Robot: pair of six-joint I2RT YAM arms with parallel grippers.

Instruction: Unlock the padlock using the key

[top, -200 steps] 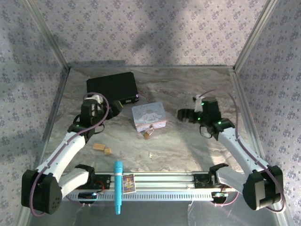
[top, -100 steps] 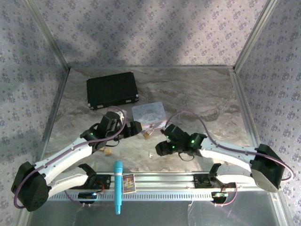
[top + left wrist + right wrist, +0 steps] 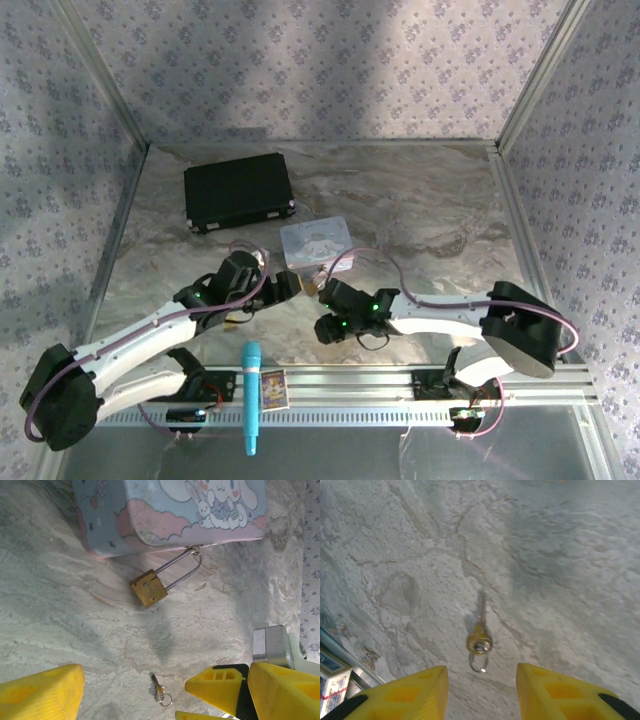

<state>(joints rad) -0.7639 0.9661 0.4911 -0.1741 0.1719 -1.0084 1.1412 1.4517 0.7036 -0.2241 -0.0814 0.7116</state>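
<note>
Padlock (image 3: 148,587): small brass body lying flat on the marbled tabletop (image 3: 430,220). Its thin silvery shackle is hooked into the clasp at the front edge of a pastel cartoon tin (image 3: 170,510).

Key (image 3: 479,639): tiny and brass-coloured, with a small ring at its head. It lies loose on the tabletop, near the padlock but apart from it, on the side away from the tin.

Left gripper (image 3: 290,284): low over the tabletop, facing the padlock and tin. Its yellow fingers (image 3: 40,692) are spread wide, released, with nothing between them.

Right gripper (image 3: 481,690): hovers just over the key. Its fingers (image 3: 420,690) are parted and empty, and the key lies just ahead of the gap between them, untouched.

Black case (image 3: 238,190): flat, at the back left of the tabletop, close to the tin.

Blue toy microphone (image 3: 251,395): on the near rail, with a small picture card (image 3: 274,388) beside it.
</note>
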